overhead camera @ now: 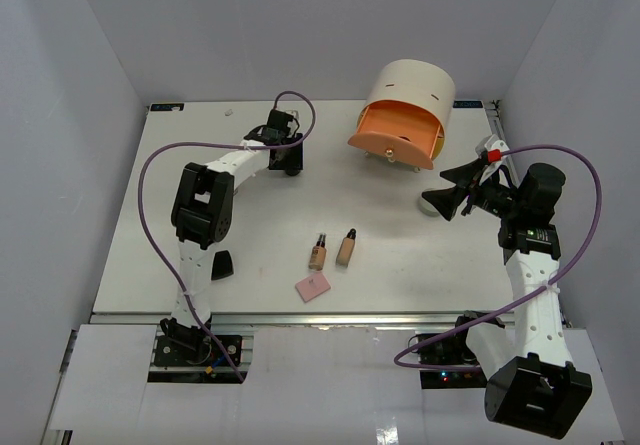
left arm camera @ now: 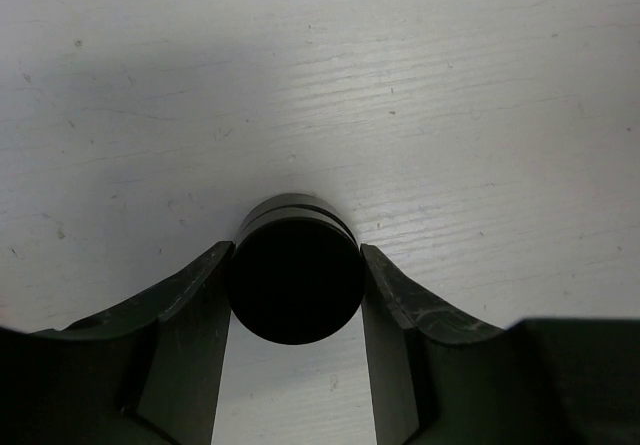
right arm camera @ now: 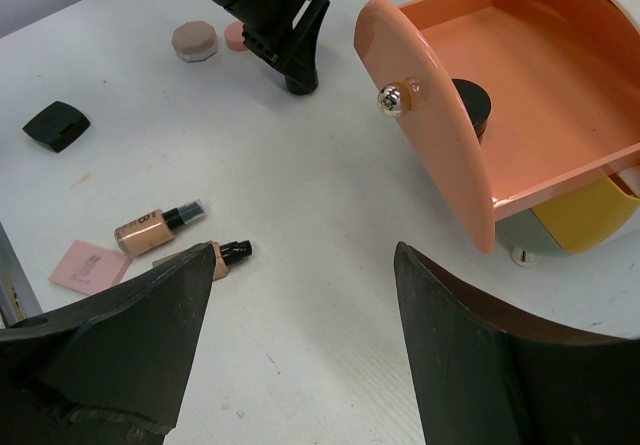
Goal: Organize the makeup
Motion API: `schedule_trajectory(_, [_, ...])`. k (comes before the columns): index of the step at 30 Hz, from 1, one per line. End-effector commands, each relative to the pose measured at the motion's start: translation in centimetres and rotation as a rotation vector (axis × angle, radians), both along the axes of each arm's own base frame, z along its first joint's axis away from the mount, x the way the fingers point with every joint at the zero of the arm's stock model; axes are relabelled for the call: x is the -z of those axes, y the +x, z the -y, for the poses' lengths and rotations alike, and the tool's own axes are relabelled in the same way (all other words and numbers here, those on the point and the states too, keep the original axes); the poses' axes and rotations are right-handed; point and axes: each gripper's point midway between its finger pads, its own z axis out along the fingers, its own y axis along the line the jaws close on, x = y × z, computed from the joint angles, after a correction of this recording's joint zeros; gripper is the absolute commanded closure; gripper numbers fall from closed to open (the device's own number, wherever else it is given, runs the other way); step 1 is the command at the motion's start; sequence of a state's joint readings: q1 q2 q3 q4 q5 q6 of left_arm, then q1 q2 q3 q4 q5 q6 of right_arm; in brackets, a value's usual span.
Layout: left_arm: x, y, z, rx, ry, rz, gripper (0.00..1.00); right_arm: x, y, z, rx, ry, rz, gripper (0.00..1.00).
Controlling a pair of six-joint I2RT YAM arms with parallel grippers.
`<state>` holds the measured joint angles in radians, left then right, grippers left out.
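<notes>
Fingers (left arm camera: 190, 305) of the left pincer (left arm camera: 297, 255) press both sides of a small black round jar (left arm camera: 295, 290), which stands on the desk (left arm camera: 300, 65) near its far edge. The right pincer (right arm camera: 300, 265) is spread wide and empty, beside the open orange drawer (right arm camera: 520, 75).
</notes>
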<state>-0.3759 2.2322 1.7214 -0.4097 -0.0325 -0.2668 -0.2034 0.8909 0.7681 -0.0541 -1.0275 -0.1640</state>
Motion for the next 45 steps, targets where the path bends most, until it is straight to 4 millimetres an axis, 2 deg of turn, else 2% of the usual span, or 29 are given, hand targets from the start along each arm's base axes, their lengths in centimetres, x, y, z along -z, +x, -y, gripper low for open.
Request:
schedule_trajectory(1, [-4.7, 0.7, 0.5, 0.004, -0.026, 0.084, 0.75, -0.7, 0.2, 0.1, -0.002, -0.003, 0.034, 0.21])
schedule_trajectory(4, [-9.0, -0.2, 1.9, 0.04, -0.101, 0.158, 0.86, -0.8, 0.2, 0.2, -0.002, -0.004, 0.038, 0.21])
schedule_trajectory(7, [-16.2, -2.2, 4.7, 0.147, -0.248, 0.304, 0.88, -0.8, 0.2, 0.2, 0.0, -0.004, 0.037, 0.21])
schedule_trajectory(10, [-22.1, -4.9, 8.1, 0.262, -0.35, 0.418, 0.9, -0.7, 0.2, 0.1, -0.004, -0.003, 0.033, 0.21])
schedule_trajectory(11, [-23.5, -5.5, 9.2, 0.292, -0.366, 0.443, 0.9, -0.6, 0.2, 0.1, -0.004, -0.003, 0.033, 0.21])
schedule_trajectory(16, [-27.7, -7.2, 13.4, 0.385, -0.411, 0.51, 0.91, -0.5, 0.3, 0.3, 0.001, -0.004, 0.031, 0.21])
schedule_trajectory(18, [-28.4, -7.5, 15.0, 0.405, -0.416, 0.518, 0.89, -0.4, 0.4, 0.4, 0.005, -0.005, 0.031, 0.21])
schedule_trajectory(20, [-30.2, -7.4, 16.3, 0.421, -0.433, 0.547, 0.87, -0.3, 0.3, 0.4, 0.005, -0.003, 0.026, 0.21])
schedule_trajectory(27, [-29.5, -6.4, 20.2, 0.45, -0.382, 0.543, 0.77, -0.3, 0.3, 0.4, 0.003, -0.002, 0.028, 0.21])
schedule_trajectory(35, [-28.2, -4.7, 21.9, 0.437, -0.358, 0.535, 0.7, -0.2, 0.4, 0.5, 0.004, -0.002, 0.025, 0.21])
schedule_trajectory(45, [-28.5, -4.9, 22.5, 0.431, -0.363, 0.547, 0.33, 0.0, 0.4, 0.4, -0.005, 0.0, 0.019, 0.21])
